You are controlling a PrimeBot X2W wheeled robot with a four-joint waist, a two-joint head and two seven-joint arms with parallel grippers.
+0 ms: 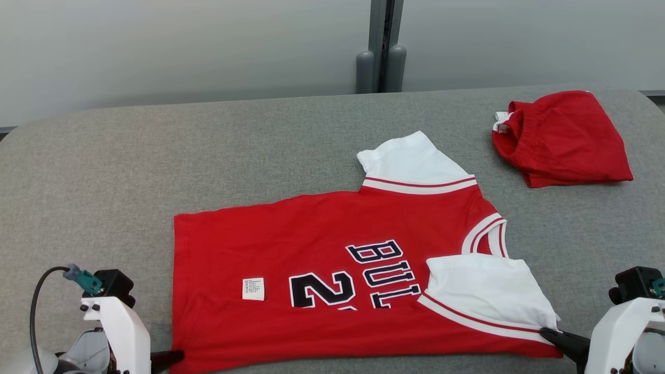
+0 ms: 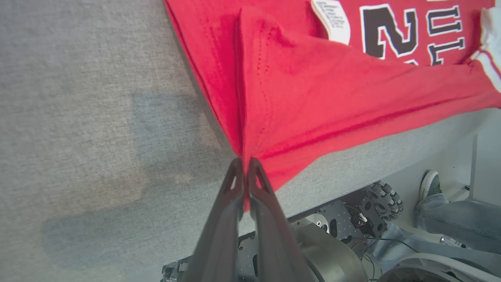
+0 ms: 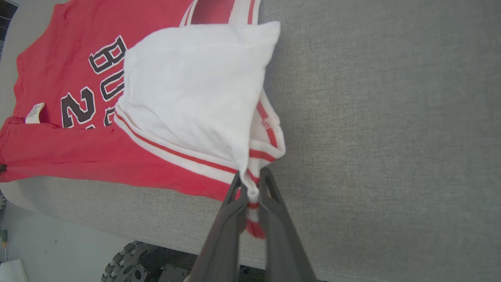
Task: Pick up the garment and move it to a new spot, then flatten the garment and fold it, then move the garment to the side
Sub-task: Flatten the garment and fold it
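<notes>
Both claws were clenched on the jersey [image 1: 322, 249]: left claw [image 2: 245, 162] at its hem corner, right claw [image 3: 250, 179] at a sleeve. It lay beyond them on a grey table [image 1: 156, 156]; shorts [image 1: 566, 140] lay farther, near a pale wall [image 1: 182, 47].

The head view looks forward and down over the grey table [image 1: 260, 145] from well above. Each wrist view sits close behind its tool. The left gripper [image 2: 244, 164] camera faces the hem of the red jersey [image 2: 313, 98] at its tips. The right gripper [image 3: 250, 184] camera faces the white sleeve [image 3: 195, 86] just beyond. All three share the printed number [image 1: 322, 288].
</notes>
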